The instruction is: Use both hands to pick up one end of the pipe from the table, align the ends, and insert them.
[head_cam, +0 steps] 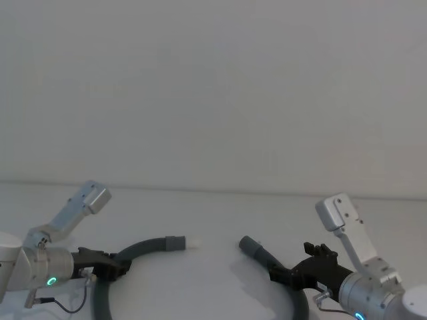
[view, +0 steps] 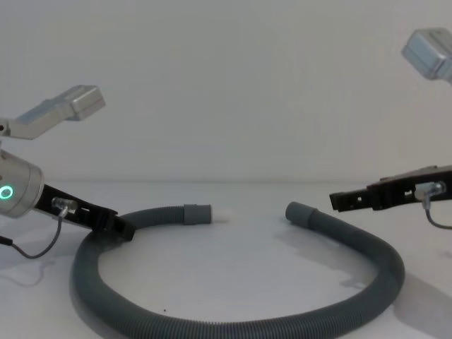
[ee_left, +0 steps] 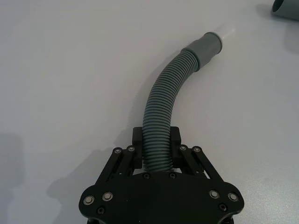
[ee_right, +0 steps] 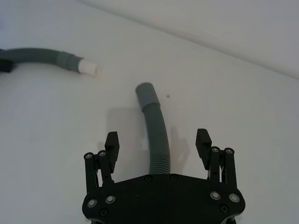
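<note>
Short of the surface's (head_cam: 213, 220) far edge, my left claw (ee_left: 157, 140) clamped the bendy pipe (ee_left: 163, 93); right claw (ee_right: 158, 139) gaped astride it behind the stiffer sleeve (ee_right: 145, 93).

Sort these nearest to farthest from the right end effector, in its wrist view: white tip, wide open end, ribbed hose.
1. Ribbed hose, between the right end effector's fingers.
2. Wide open end, just ahead.
3. White tip, on the robot's left.

A bare lab-style test bench: a plain white table (head_cam: 213, 220) against a blank pale wall (head_cam: 213, 87).
</note>
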You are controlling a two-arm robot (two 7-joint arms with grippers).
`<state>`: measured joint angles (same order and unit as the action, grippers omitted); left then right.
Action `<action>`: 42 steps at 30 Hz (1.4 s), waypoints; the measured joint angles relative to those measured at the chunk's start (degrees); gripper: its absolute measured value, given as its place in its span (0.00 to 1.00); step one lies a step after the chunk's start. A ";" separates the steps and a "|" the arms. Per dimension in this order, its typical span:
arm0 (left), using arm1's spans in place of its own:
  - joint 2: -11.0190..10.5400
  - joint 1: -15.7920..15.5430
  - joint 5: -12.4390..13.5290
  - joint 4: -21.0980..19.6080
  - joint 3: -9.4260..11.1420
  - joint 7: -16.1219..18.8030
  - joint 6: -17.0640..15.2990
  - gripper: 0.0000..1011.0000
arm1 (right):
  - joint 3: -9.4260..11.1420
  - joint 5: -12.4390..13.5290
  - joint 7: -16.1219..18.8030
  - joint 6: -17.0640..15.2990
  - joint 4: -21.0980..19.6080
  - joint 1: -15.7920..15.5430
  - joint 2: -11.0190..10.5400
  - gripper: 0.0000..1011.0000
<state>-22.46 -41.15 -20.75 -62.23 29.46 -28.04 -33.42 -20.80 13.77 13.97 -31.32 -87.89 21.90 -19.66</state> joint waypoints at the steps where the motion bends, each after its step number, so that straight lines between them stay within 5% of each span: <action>1: 0.00 0.00 0.00 0.00 0.00 0.00 0.00 0.30 | -0.09 -0.20 -0.23 -0.33 0.33 0.09 0.12 0.99; 42: 0.00 0.00 0.01 0.01 0.00 0.00 0.00 0.30 | -1.16 -3.54 0.18 -1.97 3.47 -1.14 0.11 0.99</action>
<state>-22.46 -41.15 -20.74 -62.22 29.47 -28.04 -33.42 -21.95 10.23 14.15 -33.29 -84.42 20.76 -19.55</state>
